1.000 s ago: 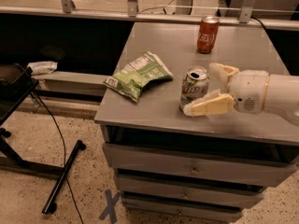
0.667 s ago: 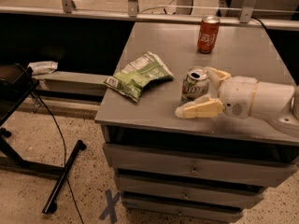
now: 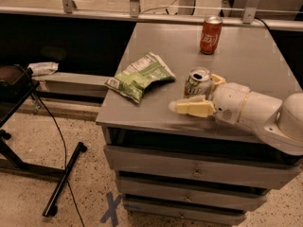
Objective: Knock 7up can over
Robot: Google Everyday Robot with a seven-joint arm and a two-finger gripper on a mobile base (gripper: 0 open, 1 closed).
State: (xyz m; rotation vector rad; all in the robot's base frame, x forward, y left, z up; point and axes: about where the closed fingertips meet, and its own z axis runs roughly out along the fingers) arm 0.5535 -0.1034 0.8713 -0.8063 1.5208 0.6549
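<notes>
7up can (image 3: pixel 197 81) stands near the front of the gray table (image 3: pixel 251 60), to the right of a green chip bag (image 3: pixel 141 75) and well in front of a red can (image 3: pixel 210 34). The white gripper (image 3: pixel 195 94) comes in low from the right with its fingers spread wide, one finger (image 3: pixel 191 108) in front of the can and the other (image 3: pixel 217 79) behind it. I cannot tell if the fingers touch the can, and it has not fallen over.
</notes>
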